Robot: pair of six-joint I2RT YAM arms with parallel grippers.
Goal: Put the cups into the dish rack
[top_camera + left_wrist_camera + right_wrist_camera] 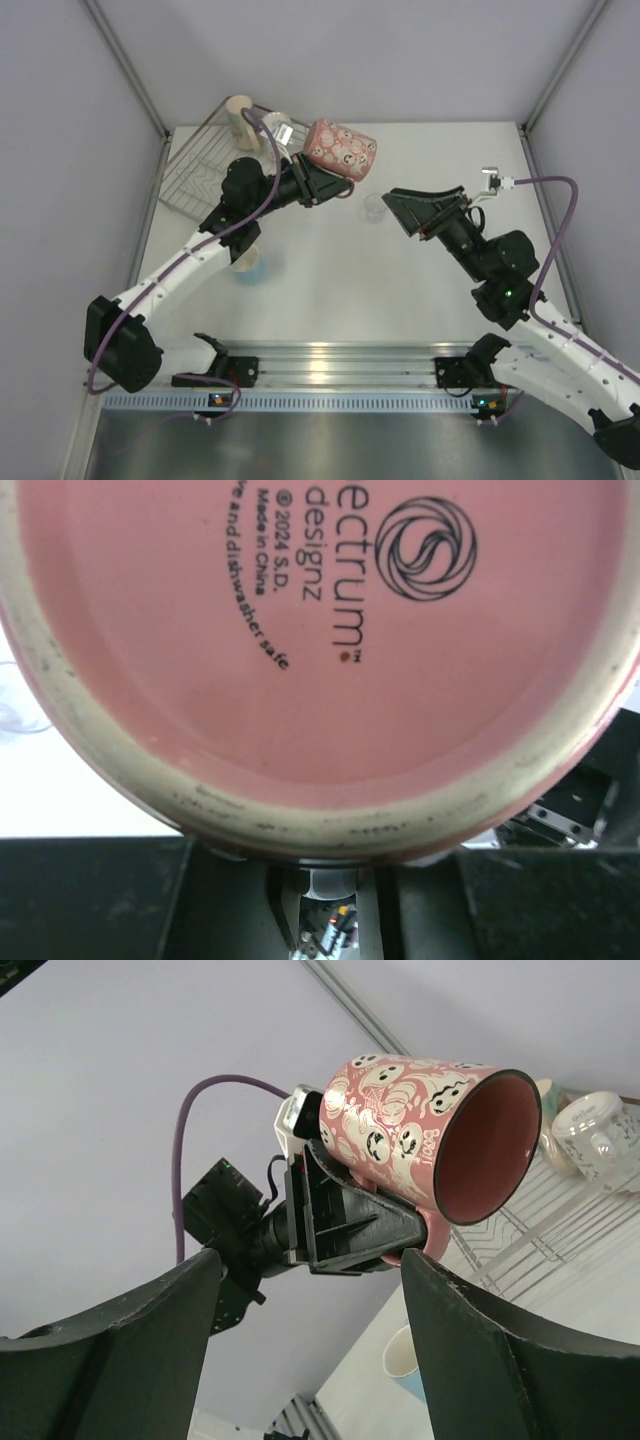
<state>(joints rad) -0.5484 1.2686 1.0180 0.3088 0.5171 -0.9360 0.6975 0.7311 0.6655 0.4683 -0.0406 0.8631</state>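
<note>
The pink-red mug with white ghost faces hangs on its side above the table, and my left gripper is shut on its handle. Its pink base fills the left wrist view, with my left gripper below it. From the right wrist I see the mug's mouth and the left gripper. My right gripper stands open just right of the mug, its fingers wide apart around nothing. The dish rack holds a cream mug and a white dotted mug.
A tiny clear glass stands on the table between the two grippers. A light blue cup sits under the left forearm, also seen from the right wrist as the blue cup. Grey walls close in on three sides.
</note>
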